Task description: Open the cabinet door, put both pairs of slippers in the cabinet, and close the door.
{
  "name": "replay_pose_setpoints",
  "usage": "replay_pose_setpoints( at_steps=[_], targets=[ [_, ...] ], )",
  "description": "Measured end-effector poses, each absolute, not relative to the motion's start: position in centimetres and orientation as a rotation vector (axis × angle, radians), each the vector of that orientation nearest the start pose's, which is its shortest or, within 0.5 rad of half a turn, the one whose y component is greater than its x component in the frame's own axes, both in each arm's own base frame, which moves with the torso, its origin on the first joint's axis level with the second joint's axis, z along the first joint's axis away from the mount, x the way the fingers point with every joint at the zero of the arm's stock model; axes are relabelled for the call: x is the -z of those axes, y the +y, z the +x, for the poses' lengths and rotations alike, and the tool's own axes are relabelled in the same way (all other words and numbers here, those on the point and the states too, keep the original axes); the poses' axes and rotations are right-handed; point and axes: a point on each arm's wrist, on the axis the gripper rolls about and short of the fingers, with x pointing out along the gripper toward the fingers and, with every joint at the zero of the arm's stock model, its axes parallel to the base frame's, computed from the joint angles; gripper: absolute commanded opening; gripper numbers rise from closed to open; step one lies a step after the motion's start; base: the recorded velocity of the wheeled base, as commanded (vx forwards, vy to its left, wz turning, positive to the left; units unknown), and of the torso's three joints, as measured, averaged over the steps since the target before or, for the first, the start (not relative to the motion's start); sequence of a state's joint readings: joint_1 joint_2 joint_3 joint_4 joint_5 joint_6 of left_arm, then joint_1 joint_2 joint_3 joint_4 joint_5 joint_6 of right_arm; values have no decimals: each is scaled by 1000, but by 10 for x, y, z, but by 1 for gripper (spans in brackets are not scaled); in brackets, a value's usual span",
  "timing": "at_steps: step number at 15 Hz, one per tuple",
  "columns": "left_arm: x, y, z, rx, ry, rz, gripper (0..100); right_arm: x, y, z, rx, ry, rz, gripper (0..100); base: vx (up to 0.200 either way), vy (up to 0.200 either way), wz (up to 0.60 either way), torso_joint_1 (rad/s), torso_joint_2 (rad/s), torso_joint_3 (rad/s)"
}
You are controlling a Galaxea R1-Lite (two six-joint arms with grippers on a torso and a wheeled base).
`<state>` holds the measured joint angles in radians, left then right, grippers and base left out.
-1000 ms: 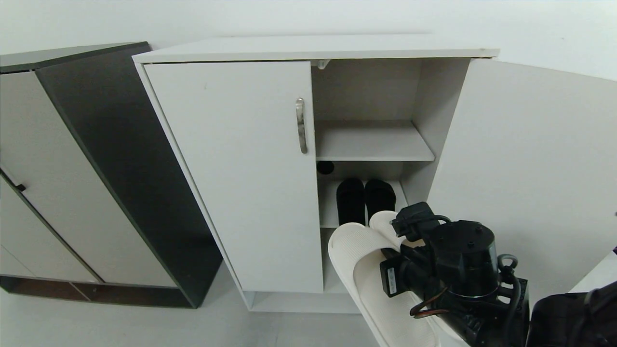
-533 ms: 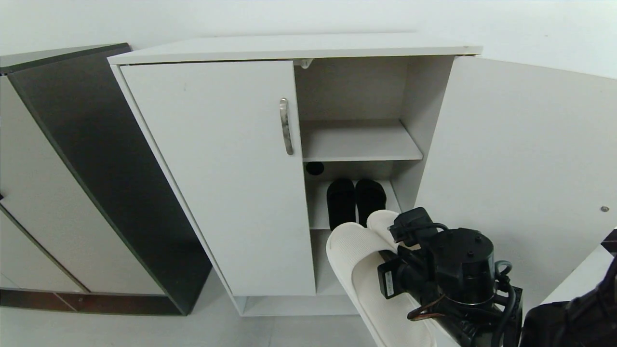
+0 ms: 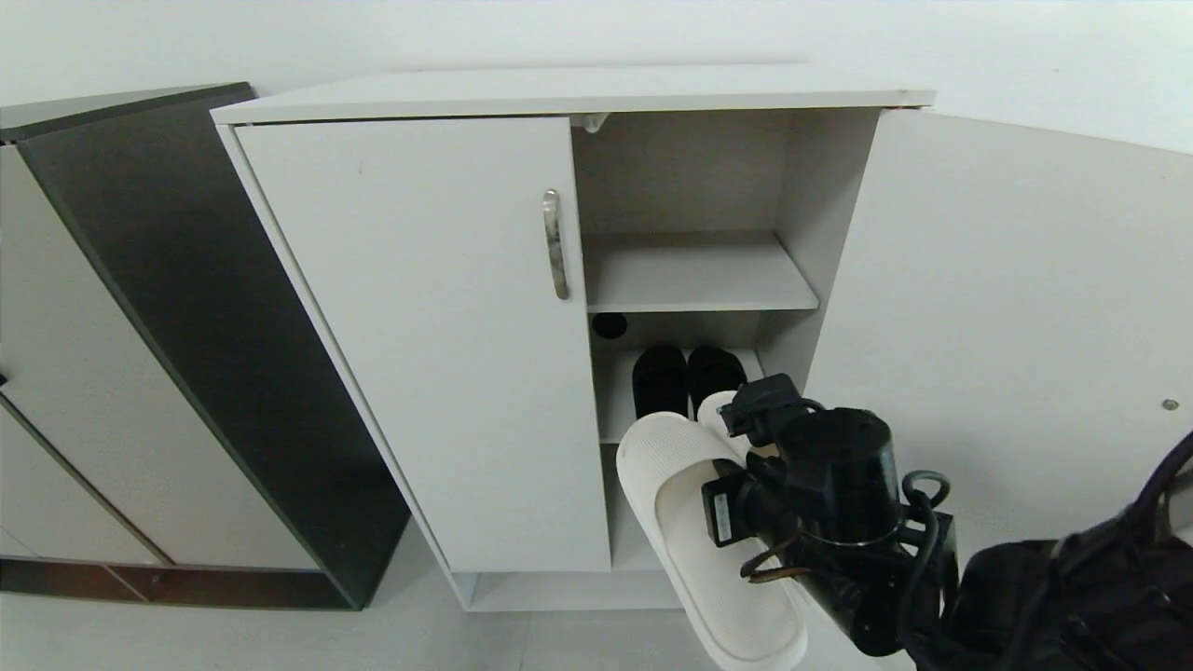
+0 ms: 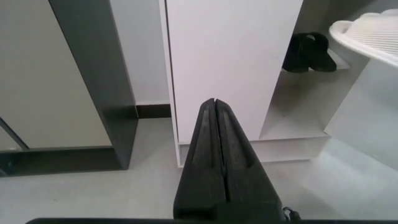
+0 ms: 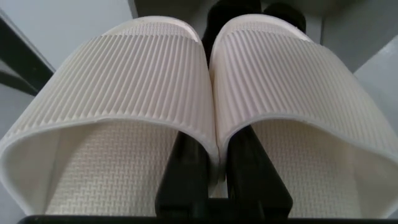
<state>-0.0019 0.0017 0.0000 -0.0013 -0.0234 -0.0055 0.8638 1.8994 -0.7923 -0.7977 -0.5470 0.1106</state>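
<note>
My right claw (image 5: 219, 186) pinches the white slippers (image 3: 690, 503) by their two inner walls, pressed side by side with soles down and toes pointing at the cabinet (image 3: 559, 93). Since half a second ago, with the head view barely shifted, my right arm has carried them toward the opening, so their toes now overlap the near ends of the black slippers (image 3: 688, 377). That pair lies side by side on the lower shelf (image 3: 615, 403), as before. The white pair is not yet inside; it hangs in the air just in front of the opening, at about that shelf's front edge. The right door (image 3: 1007, 308) stands swung wide, close beside my wrist on that side. The left door (image 3: 419, 345) is closed, its free edge and handle (image 3: 555, 244) just beside the outer slipper. The upper shelf (image 3: 694, 275) is bare, and the bottom compartment (image 3: 638, 545) lies open beneath the slippers. My left claw (image 4: 215, 124) is pressed together on nothing, low over the floor (image 3: 280, 638) facing the closed door's foot, well apart from the slippers. A dark cabinet (image 3: 186, 326) stands against the left side.
</note>
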Motion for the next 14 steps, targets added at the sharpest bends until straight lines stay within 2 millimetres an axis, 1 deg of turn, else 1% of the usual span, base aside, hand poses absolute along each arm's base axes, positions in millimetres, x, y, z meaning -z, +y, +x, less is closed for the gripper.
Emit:
replay_pose_setpoints(
  at_steps=[2,3,4,5,7,8,10,14],
  targets=[
    [-76,0,-23,25,1,-7,0,-144,257,234,-238,344,-93,0,0,0,0,0,0,0],
    [-76,0,-23,25,1,-7,0,-154,261,236,-204,371,-84,0,0,0,0,0,0,0],
    [-76,0,-23,25,1,-6,0,-170,266,237,-168,384,-60,0,0,0,0,0,0,0],
    [-76,0,-23,25,1,-7,0,-185,270,237,-144,380,-40,0,0,0,0,0,0,0],
    [-76,0,-23,25,1,-7,0,-213,278,237,-94,319,-9,0,0,0,0,0,0,0],
    [-76,0,-23,26,0,-6,0,-223,280,236,-88,290,-12,0,0,0,0,0,0,0],
    [-76,-1,-23,25,0,-6,0,-235,283,235,-93,257,-2,0,0,0,0,0,0,0],
    [-76,-1,-23,26,0,-4,0,-242,288,240,-79,227,23,0,0,0,0,0,0,0]
  ],
)
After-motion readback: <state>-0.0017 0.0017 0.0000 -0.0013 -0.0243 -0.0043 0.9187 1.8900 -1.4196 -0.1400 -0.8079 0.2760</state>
